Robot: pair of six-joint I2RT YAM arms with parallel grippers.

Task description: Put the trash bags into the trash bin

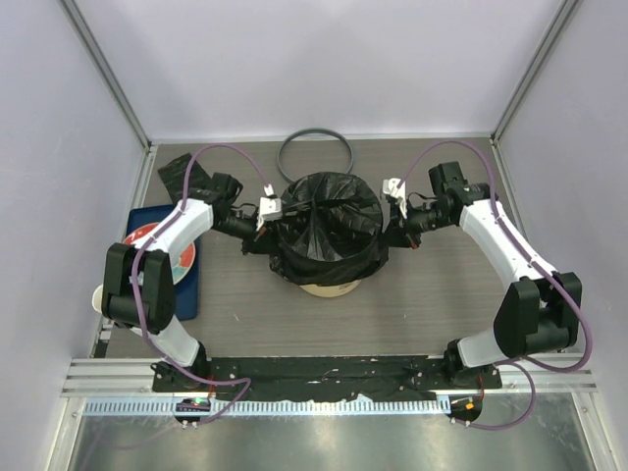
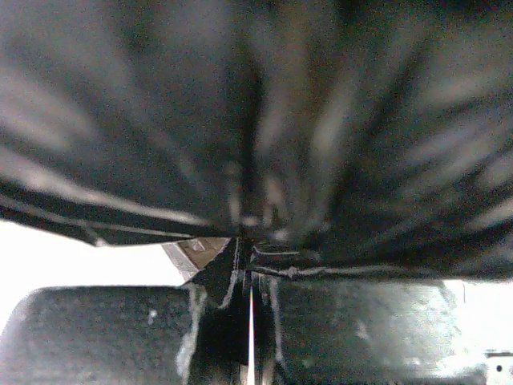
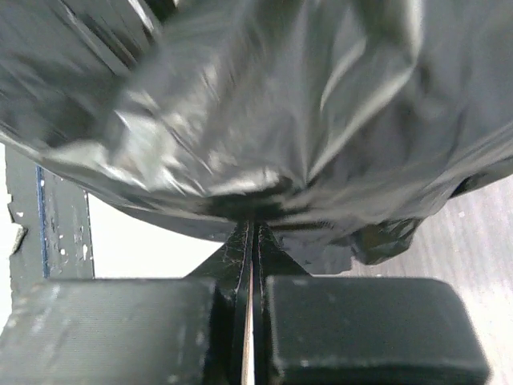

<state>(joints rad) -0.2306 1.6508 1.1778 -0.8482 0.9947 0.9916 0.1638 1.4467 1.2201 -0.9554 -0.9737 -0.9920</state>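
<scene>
Far left: flat blue tray (image 1: pixel 186 299), untouched. My left pincer (image 1: pixel 266 211) is clenched on the left hem of the thin glossy black plastic trash bag (image 1: pixel 324 231), film pinched flat between the pads. Centre: the bag is draped over the mouth of the cream-yellow cylindrical trash bin (image 1: pixel 329 287), skirt hanging outside; the bin stands mid-way across the grey surface (image 1: pixel 442 285). My right pincer (image 1: pixel 397 199) is clenched on the right hem. Judgement: film light, limp, slippery, likely to tear if yanked; grip the gathered hem, pull both sides evenly and gently
</scene>
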